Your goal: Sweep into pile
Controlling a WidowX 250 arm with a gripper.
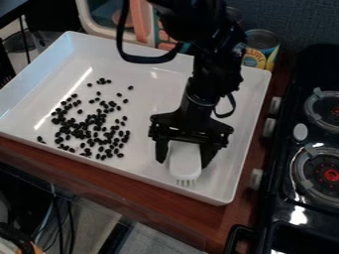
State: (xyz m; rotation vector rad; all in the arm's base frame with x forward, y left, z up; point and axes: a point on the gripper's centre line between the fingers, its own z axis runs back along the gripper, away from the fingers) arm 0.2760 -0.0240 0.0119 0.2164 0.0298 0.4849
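1. Brown wooden counter (132, 194), blue-grey wall (305, 22) beyond it. Black stove (283, 149) at right; a can (262, 40) stands past the far right part of the tray (149, 84), which is white, shallow and low-walled.
2. Material: small black beans (83, 133) on the left half of the tray. Dense in the middle, ragged at the fringe, with strays toward the far side and one small group near the left wall.
3. Tool: white brush (185, 161), in the near right part of the tray area. Its pale bristles (186, 182) point toward the near side.
4. End effector: the gripper (183, 164) hangs over the right half, one finger to each side of the brush, and appears to pinch it by the body. Whether the bristles touch the tray, cannot tell.
5. Relative position: brush directly between the fingers, its bristled end beyond their tips; beans well apart, to the left.
6. Handling, estimated: brush light, with a stiff, smooth body that could twist under side load. Best hold is across both flanks, bristles left free. Bristles probably flex.
7. Beans likely hard, light and quick to roll on the slick surface; short, low, slow strokes from the fringe inward should limit scatter.
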